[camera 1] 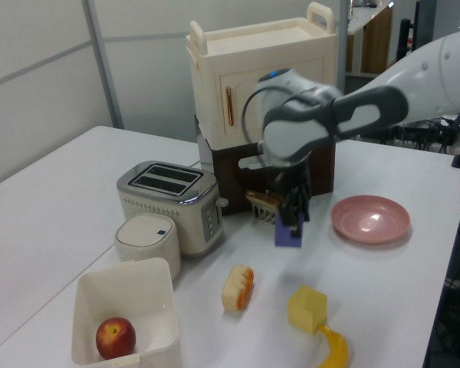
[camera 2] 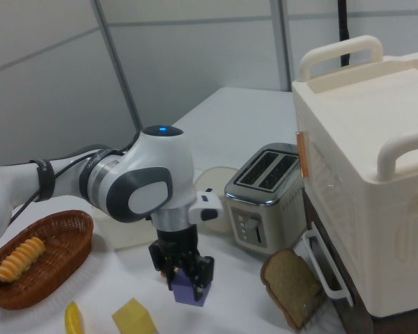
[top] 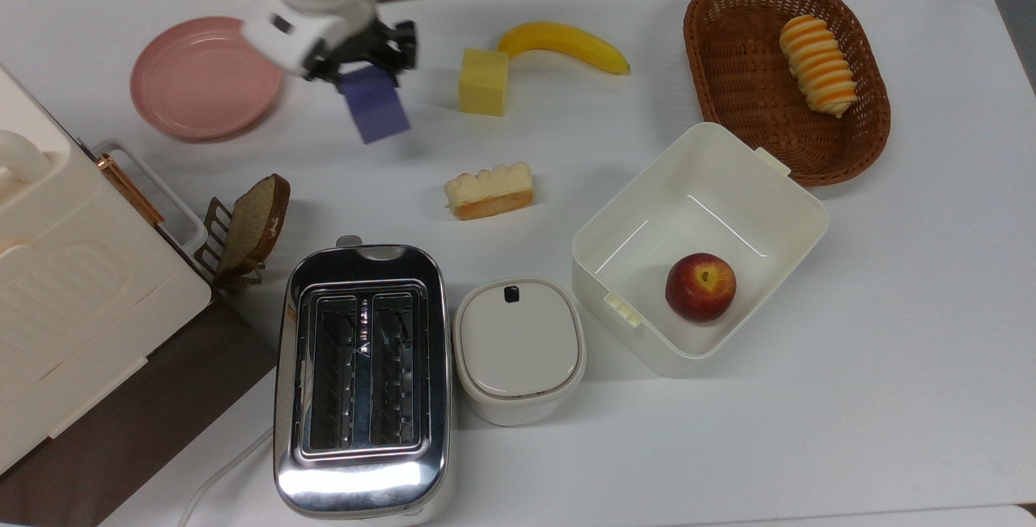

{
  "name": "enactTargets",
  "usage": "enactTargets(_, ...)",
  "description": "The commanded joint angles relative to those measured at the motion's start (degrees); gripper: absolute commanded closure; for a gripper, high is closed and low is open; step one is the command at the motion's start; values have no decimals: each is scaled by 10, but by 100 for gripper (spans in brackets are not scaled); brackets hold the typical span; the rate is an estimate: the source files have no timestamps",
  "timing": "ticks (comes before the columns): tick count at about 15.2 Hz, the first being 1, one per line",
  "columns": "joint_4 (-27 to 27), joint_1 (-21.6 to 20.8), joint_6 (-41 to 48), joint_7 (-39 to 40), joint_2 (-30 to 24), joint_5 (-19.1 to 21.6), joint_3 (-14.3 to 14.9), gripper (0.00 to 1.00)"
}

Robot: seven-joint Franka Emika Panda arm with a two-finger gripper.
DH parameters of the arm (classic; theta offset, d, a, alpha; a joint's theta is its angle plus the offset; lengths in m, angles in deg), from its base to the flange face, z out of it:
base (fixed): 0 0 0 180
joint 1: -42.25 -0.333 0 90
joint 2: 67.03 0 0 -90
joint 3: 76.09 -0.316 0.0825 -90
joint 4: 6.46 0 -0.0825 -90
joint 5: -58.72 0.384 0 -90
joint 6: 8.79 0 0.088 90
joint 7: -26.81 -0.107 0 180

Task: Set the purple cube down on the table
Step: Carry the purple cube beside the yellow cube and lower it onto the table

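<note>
The purple cube (top: 375, 114) hangs in my gripper (top: 366, 74), whose fingers are shut on its upper part. It is over the white table (top: 890, 325), between the pink plate (top: 202, 78) and the pale yellow cube (top: 483, 82). In the left view the purple cube (camera 1: 288, 234) sits under the gripper (camera 1: 292, 218), well above the tabletop and in front of the bread rack. In the right view the gripper (camera 2: 187, 275) holds the purple cube (camera 2: 191, 291) well above the surface. It does not touch the table.
The plate (camera 1: 370, 218) holds nothing. A banana (top: 564, 43) and a cake slice (top: 489, 190) lie near the yellow cube. A toaster (top: 362, 377), a lidded canister (top: 519, 349), a white bin (top: 777, 187) with an apple, a wicker basket (top: 728, 65) and a bread rack (top: 247, 227) stand around.
</note>
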State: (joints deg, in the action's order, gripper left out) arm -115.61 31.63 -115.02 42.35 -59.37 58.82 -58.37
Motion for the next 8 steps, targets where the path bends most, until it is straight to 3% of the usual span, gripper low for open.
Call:
enactTargets(1,1,-22,6,-42,9,2,-3,11)
enactTargets(2,1,-22,6,-49,9,2,-6,0)
enactTargets(6,17,-23,13,-84,7,-5,-32,0)
enactTargets(8,69,-17,44,-159,1,-11,-59,0)
